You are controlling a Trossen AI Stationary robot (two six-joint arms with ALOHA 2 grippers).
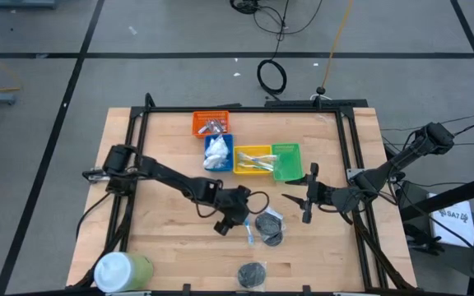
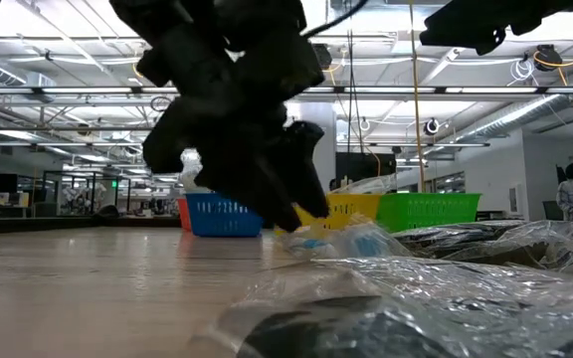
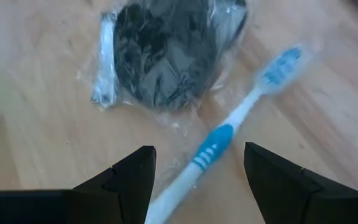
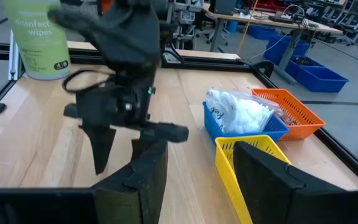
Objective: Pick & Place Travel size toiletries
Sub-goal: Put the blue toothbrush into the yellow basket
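The left gripper (image 3: 194,180) hangs low over the surface (image 3: 36,137), jaws apart, a blue toothbrush (image 3: 219,146) lying between them untouched. A bagged dark disc (image 3: 163,50) lies just beyond. The right gripper (image 1: 307,197) waits nearby, jaws apart, empty.

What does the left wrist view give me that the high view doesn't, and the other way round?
Only the left wrist view: the blue-and-white toothbrush in clear wrap lies between the open fingers of the left pincer, ungripped.

Only the high view: the four trays, orange, blue, yellow and green; the green wipes cylinder; a second dark disc near the front edge; the right pincer, waiting above the table right of the discs.

Both: the wrapped dark disc beside the toothbrush, on the wooden table.
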